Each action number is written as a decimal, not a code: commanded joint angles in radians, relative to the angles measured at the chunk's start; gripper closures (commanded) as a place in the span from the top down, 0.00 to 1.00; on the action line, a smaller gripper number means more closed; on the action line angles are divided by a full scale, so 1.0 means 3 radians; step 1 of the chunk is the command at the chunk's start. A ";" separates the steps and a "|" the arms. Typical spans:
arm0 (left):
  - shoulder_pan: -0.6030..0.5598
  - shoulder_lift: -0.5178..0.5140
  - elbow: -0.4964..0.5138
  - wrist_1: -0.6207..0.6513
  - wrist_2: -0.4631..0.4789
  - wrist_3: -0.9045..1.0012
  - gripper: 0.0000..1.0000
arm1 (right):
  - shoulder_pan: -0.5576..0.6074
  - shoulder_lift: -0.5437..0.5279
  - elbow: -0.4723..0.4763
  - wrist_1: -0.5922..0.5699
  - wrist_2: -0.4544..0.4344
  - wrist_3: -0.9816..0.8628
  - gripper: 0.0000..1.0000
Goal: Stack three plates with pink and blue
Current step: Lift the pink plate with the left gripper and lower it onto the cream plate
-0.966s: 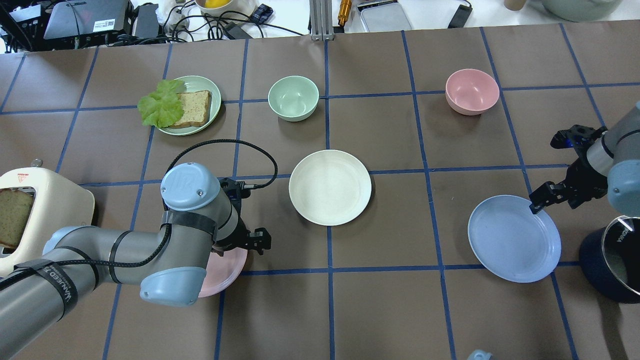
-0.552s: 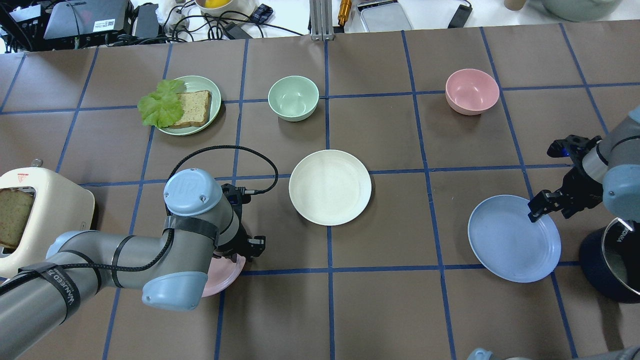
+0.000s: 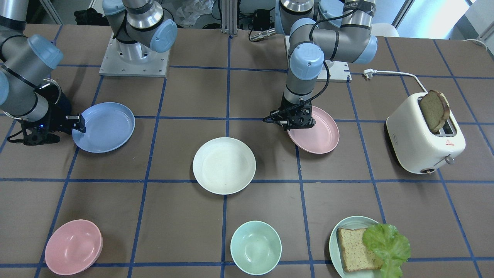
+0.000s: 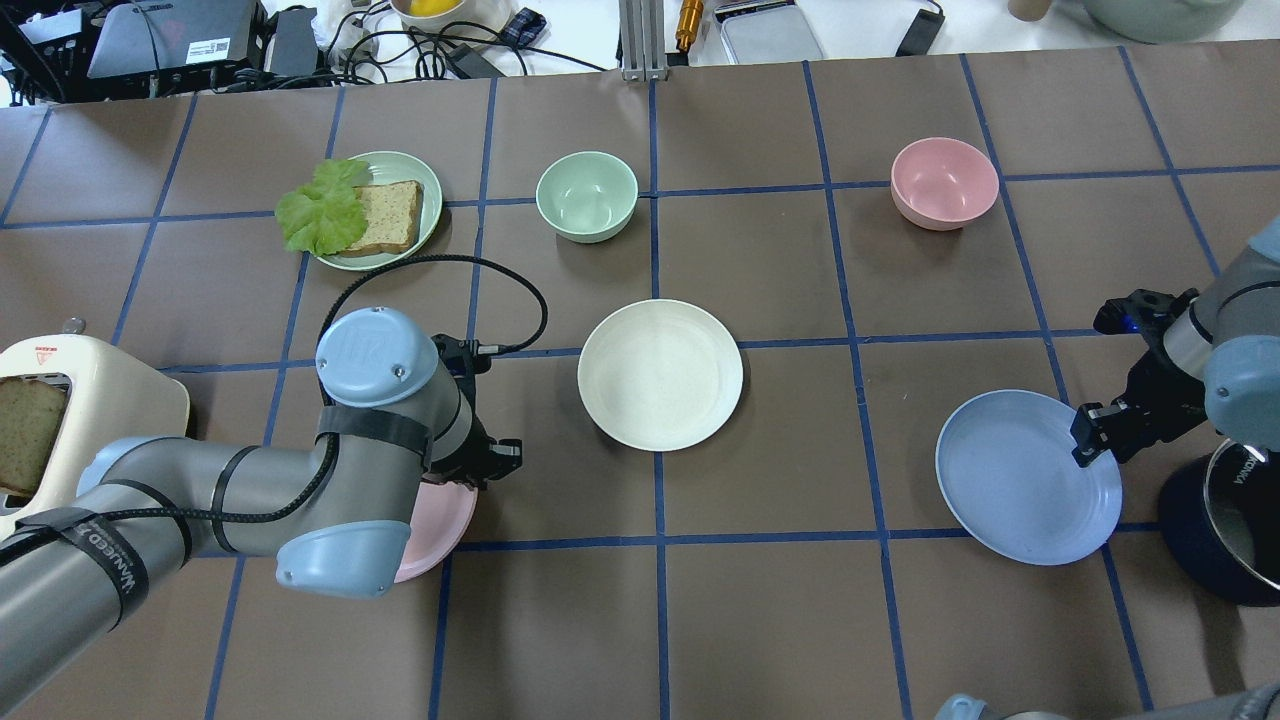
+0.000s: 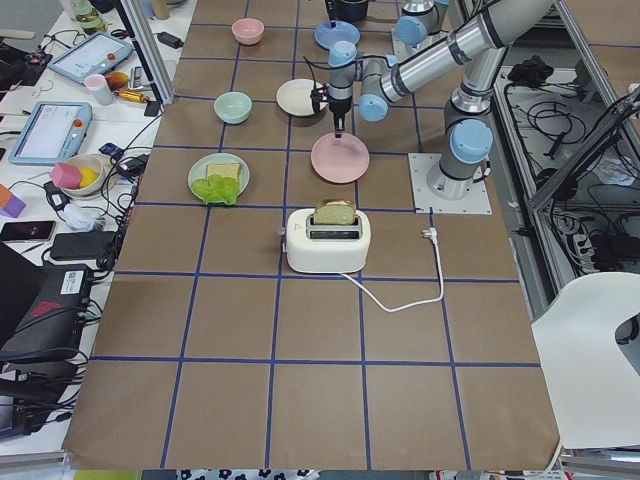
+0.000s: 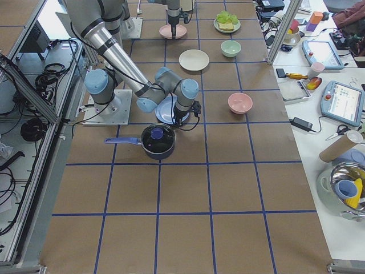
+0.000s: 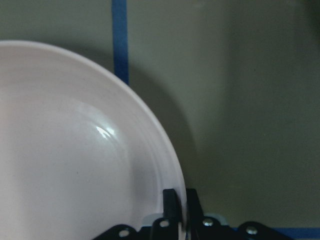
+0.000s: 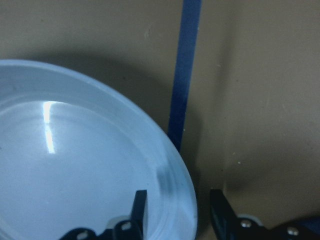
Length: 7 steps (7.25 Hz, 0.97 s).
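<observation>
The pale pink plate point(image 3: 318, 135) lies at the near left, partly under my left arm in the overhead view point(image 4: 440, 525). My left gripper point(image 7: 180, 200) is shut on its rim point(image 3: 295, 123). The light blue plate point(image 4: 1020, 480) lies at the right. My right gripper point(image 8: 177, 210) is open, with one finger inside and one outside the plate's rim point(image 4: 1085, 440). The cream-white plate point(image 4: 660, 375) sits alone at the table's middle point(image 3: 224, 165).
A toaster point(image 4: 60, 420) with bread stands at the left edge. A dark pot point(image 4: 1220, 530) is just right of the blue plate. A green plate with bread and lettuce point(image 4: 375, 210), a mint bowl point(image 4: 587, 195) and a pink bowl point(image 4: 944, 182) stand on the far side.
My right gripper has moved nearer along the blue plate's right rim. My left gripper has shifted slightly left at the pink plate's rim, and the plate has shifted a little with it.
</observation>
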<state>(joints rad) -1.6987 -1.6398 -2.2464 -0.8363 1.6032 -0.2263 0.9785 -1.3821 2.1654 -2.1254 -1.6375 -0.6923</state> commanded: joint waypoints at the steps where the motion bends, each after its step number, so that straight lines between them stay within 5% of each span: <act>1: -0.0089 -0.0107 0.0796 -0.0751 -0.0021 -0.0344 0.00 | -0.0004 0.0041 -0.0003 0.0003 -0.0054 0.0001 0.18; 2: -0.0252 -0.0234 0.1185 -0.1009 -0.0036 -0.0578 0.00 | -0.0004 0.0036 -0.0008 0.0008 -0.0054 -0.0009 0.00; 5: -0.0906 -0.0852 0.2055 -0.1083 -0.0083 -0.1406 0.00 | 0.0001 0.0000 -0.0084 0.0170 -0.0033 0.0001 0.00; 7: -0.1259 -0.1236 0.2633 -0.1398 -0.0103 -0.1807 0.00 | 0.0006 -0.0031 -0.0619 0.0766 0.0012 0.0017 0.00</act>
<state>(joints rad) -2.0089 -1.9438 -1.5560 -1.1934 1.5723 -0.7058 0.9791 -1.3873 2.0726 -2.0077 -1.6427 -0.6891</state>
